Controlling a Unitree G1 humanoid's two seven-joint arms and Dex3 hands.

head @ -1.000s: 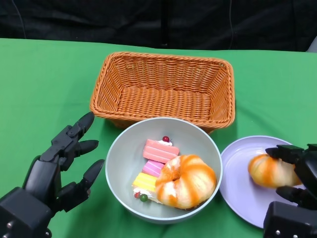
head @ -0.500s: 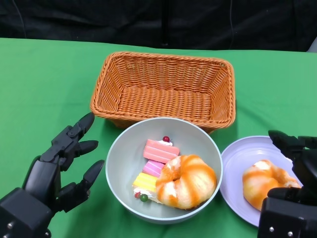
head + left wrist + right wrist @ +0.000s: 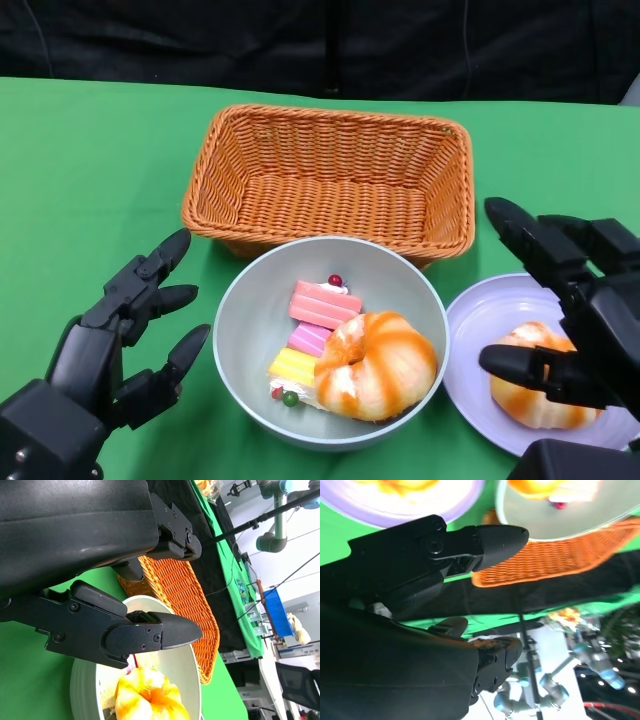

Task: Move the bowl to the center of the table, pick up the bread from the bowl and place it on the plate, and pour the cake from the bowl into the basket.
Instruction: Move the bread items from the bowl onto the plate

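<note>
The head view shows the whole layout on the green table (image 3: 90, 150): a grey bowl (image 3: 250, 330) at the middle front, touching the orange wicker basket (image 3: 330, 175) behind it, and a purple plate (image 3: 480, 330) just beside the bowl on the right. In the bowl lie 1 orange-striped bread ring (image 3: 377, 365) and a pink-and-yellow layered cake (image 3: 312, 325) with small red and green beads. A 2nd bread (image 3: 525, 395) lies on the plate, partly hidden by the right robot hand (image 3: 565, 310).

The left wrist view adds a background the head view lacks: stands, another robot arm and a blue object beyond the table. The right wrist view shows similar lab clutter.

No writing is readable.

The right robot hand hovers over the plate, fingers apart, holding nothing. The left robot hand (image 3: 125, 335) sits left of the bowl, fingers spread and empty, not touching it.
</note>
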